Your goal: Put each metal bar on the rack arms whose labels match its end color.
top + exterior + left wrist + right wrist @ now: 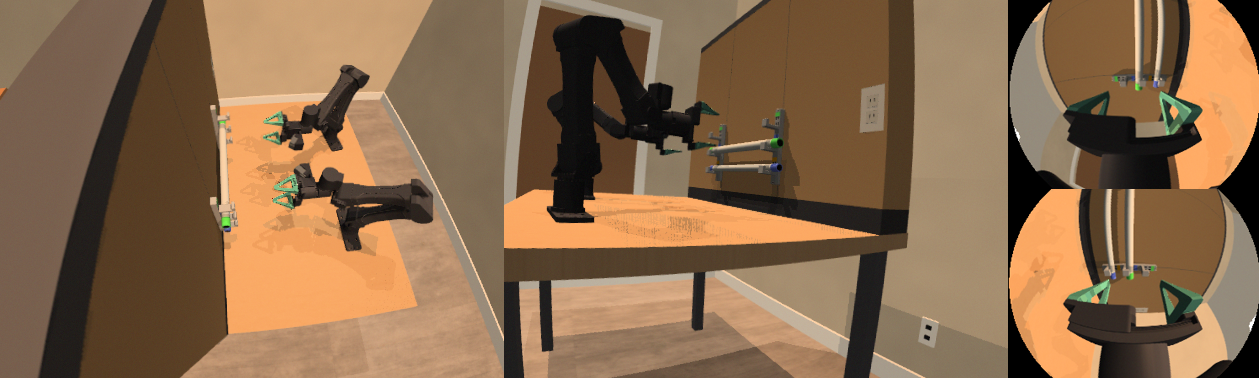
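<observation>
Showing a grey metal wall rack [214, 115] [775, 186] [1121, 78] [1153, 267] on the brown panel, with 3 pairs of arms. Bearing green labels at the top, blue in the middle, orange at the bottom. Carrying a pale metal bar with green ends [224, 165] [739, 147] [1138, 42] [1129, 231] across the middle pair, under blue labels, so 1 level below its own color. Carrying a pale metal bar with blue ends [227, 229] [741, 168] [1160, 42] [1109, 231] across the bottom pair, under orange labels, also 1 level below its own.

Seeing the left gripper [274, 194] [676, 135] [1134, 94] spread wide, with nothing between its 2 green fingers; partly hidden in the exterior view. Seeing the right gripper [263, 129] [717, 129] [1134, 283] likewise spread and holding nothing. Pointing both toward the rack, apart from the 2 bars and raised above the orange worktop [320, 270] [744, 232].
</observation>
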